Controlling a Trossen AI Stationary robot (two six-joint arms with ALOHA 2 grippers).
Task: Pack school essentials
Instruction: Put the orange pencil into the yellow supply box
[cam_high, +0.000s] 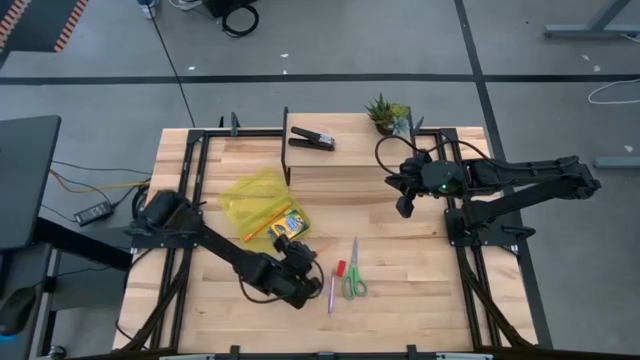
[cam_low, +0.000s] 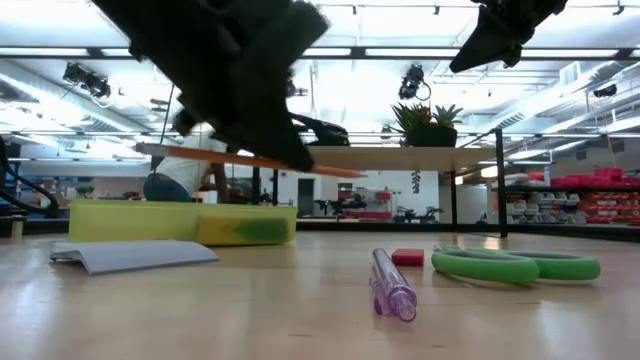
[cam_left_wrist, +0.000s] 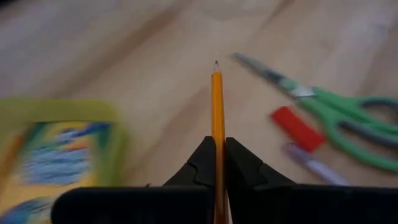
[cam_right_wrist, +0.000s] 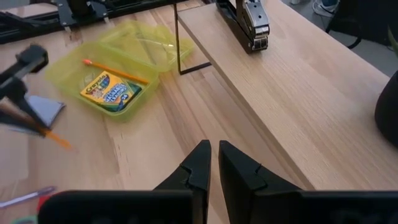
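My left gripper (cam_high: 296, 258) is shut on an orange pencil (cam_left_wrist: 216, 102), held above the table between the yellow-green case (cam_high: 262, 203) and the scissors. The open case holds the crayon box (cam_high: 290, 222) and another orange pencil (cam_right_wrist: 115, 71). Green-handled scissors (cam_high: 352, 281), a red eraser (cam_high: 340, 268) and a purple pen (cam_high: 331, 293) lie flat on the table. A pale notepad (cam_low: 135, 255) lies flat beside the case. My right gripper (cam_high: 404, 207) is shut and empty, high over the table's right half. My left gripper pinches the pencil's shaft (cam_left_wrist: 217, 140) between its two fingers. The pencil lies along the fingers, and its sharpened end (cam_left_wrist: 216, 65) sticks out ahead of them. In the low view the pencil (cam_low: 330, 168) is nearly level and lifted clear of the table.
A raised wooden shelf (cam_high: 345, 150) at the far side bears a black stapler (cam_high: 312, 138) and a small potted plant (cam_high: 387, 112). Black frame rails (cam_high: 190, 180) run along the table's left and right sides. Bare wood lies between the shelf and the scissors.
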